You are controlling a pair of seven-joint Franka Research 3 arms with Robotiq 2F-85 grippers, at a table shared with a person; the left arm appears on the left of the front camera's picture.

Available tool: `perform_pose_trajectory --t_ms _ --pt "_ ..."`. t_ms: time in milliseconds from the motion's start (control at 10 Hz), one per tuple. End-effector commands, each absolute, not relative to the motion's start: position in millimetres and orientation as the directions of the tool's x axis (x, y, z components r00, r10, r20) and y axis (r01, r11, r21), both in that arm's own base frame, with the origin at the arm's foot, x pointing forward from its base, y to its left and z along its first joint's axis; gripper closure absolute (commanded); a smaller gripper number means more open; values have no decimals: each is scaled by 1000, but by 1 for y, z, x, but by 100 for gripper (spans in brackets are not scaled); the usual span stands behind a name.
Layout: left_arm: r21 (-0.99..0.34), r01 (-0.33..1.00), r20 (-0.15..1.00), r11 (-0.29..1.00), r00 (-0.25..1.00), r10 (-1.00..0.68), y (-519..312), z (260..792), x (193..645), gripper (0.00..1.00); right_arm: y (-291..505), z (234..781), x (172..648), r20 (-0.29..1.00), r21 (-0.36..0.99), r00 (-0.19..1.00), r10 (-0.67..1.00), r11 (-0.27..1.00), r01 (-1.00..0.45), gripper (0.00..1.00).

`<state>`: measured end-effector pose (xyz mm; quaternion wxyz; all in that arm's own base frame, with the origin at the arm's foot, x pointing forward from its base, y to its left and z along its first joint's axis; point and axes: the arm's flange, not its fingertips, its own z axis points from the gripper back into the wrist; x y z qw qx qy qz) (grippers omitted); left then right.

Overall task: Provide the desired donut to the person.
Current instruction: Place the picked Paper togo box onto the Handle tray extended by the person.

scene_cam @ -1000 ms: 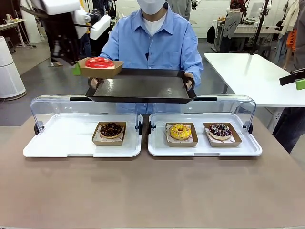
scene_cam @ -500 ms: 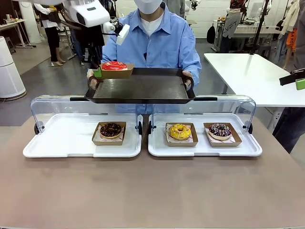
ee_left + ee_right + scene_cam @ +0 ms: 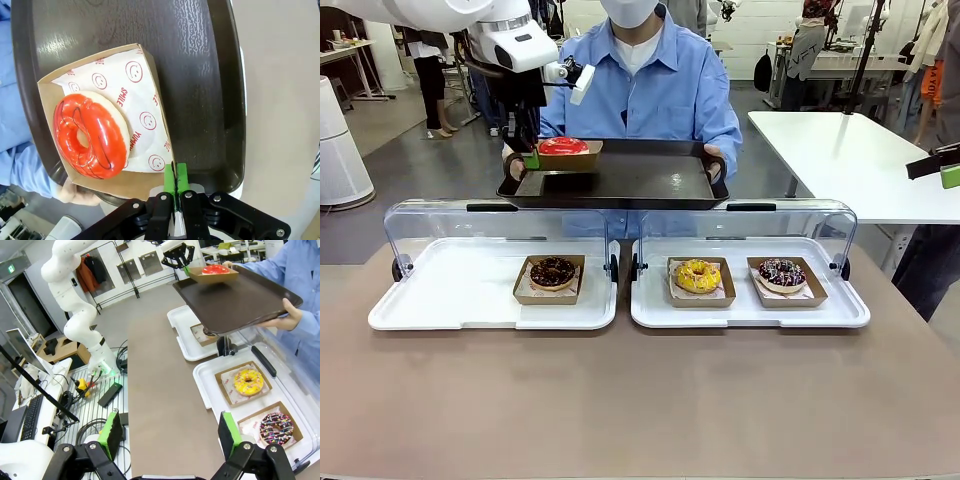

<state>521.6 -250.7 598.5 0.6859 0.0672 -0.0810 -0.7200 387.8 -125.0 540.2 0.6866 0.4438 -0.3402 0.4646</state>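
Front view: left tool [image 3: 532, 158] is clamped shut on the rim of the cardboard box [image 3: 572, 157] carrying the red donut [image 3: 563, 146]; box is at the left corner, person's edge, of the dark serving tray [image 3: 620, 185], which the person [image 3: 650, 80] holds w/ both hands above the counter [image 3: 620, 400]; can't tell if the box base is fully down; right tool [image 3: 170, 432] stands open & empty, well apart to the right. Judgement: step in hand = set down & release; ease down till the base lies flat, then part the jaws and back off along the pads w/o dragging the rim; tray is hand-held so it may dip; left wrist view shows the person's hand [image 3: 75, 192] just beside the box corner, so keep clear.
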Motion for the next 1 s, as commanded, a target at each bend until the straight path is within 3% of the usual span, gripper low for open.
perform_pose_trajectory --t_ms 0,400,500,600,700,900 --pt "204 979 35 -27 -34 -999 -248 592 533 99 -125 540 388 882 294 335 330 170 -941 0" --pt "180 983 39 -33 -41 -998 -243 578 542 99 -125 540 388 882 294 335 330 170 -941 0" --pt "180 983 42 -31 -39 -998 -243 578 541 40 -125 540 388 882 294 335 330 170 -941 0" --pt "183 983 43 -30 -39 -998 -242 578 539 39 -125 540 388 882 294 335 330 170 -941 0" --pt "180 983 42 -36 -44 -998 -243 579 541 0 -125 540 388 882 294 335 330 170 -941 0" --pt "181 983 40 -42 -50 -998 -243 579 538 0 -125 540 388 882 294 335 330 170 -941 0"
